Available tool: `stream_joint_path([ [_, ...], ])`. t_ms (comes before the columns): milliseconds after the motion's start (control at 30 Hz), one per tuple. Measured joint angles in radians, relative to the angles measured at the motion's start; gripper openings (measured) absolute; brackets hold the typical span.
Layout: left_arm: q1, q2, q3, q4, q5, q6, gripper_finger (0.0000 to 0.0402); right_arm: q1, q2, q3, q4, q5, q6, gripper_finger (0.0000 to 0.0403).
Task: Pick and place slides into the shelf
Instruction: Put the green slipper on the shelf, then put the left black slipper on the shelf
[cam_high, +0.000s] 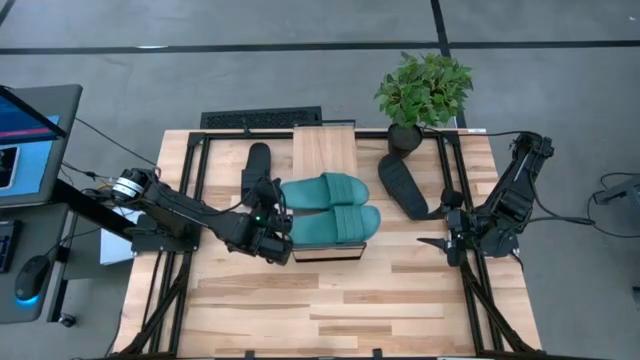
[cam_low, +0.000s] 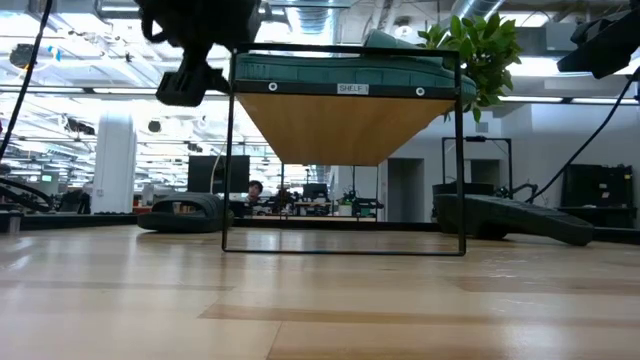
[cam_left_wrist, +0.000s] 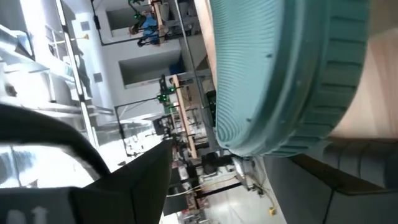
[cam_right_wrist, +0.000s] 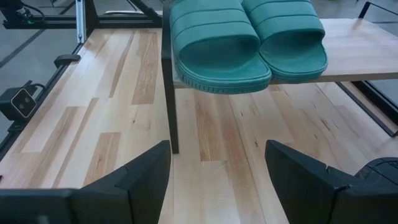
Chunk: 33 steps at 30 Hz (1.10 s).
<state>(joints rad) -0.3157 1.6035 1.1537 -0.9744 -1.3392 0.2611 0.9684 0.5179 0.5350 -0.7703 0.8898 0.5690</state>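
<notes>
Two teal slides (cam_high: 325, 190) (cam_high: 336, 222) lie side by side, soles down, on the top of the light-wood shelf (cam_high: 324, 148), with their heels toward the table's left. One black slide (cam_high: 256, 165) lies on the table left of the shelf. The other black slide (cam_high: 403, 186) lies to the shelf's right. My left gripper (cam_high: 278, 238) is open at the heel end of the farther teal slide, with one finger on either side of it. My right gripper (cam_right_wrist: 217, 155) is open and empty, raised over the table right of the shelf and facing the slides' toes (cam_right_wrist: 249, 56). My left gripper's fingers (cam_left_wrist: 130, 180) stand level, from the table's left, on either side of the farther teal slide's heel end (cam_left_wrist: 249, 134). I cannot tell whether a finger touches it. The slide lies flat on the shelf top (cam_left_wrist: 379, 74).
A potted plant (cam_high: 422, 92) stands at the far edge, right of the shelf. Black frame rails (cam_high: 195, 190) (cam_high: 462, 200) run along both sides of the table. The shelf's thin black legs (cam_right_wrist: 169, 99) stand on the tabletop. Bare wood lies toward the near edge (cam_high: 330, 310).
</notes>
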Motion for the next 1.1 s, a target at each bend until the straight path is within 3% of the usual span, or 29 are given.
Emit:
stream_joint_path([
  [533, 0.0, 0.0, 0.044, -0.071, 0.128, -0.083, 0.024, 0.0, 0.0, 0.0, -0.007, -0.003, 0.0, 0.0255],
  [900, 0.002, 0.0, 0.043, -0.207, 0.12, -0.316, 0.0267, 0.0, 0.0, 0.0, -0.007, -0.003, 0.0, 0.0255],
  [1100, 0.02, -0.001, 0.042, -0.409, 0.022, -0.621, 0.0276, 0.0, 0.0, 0.0, -0.003, -0.003, 0.0, 0.0255],
])
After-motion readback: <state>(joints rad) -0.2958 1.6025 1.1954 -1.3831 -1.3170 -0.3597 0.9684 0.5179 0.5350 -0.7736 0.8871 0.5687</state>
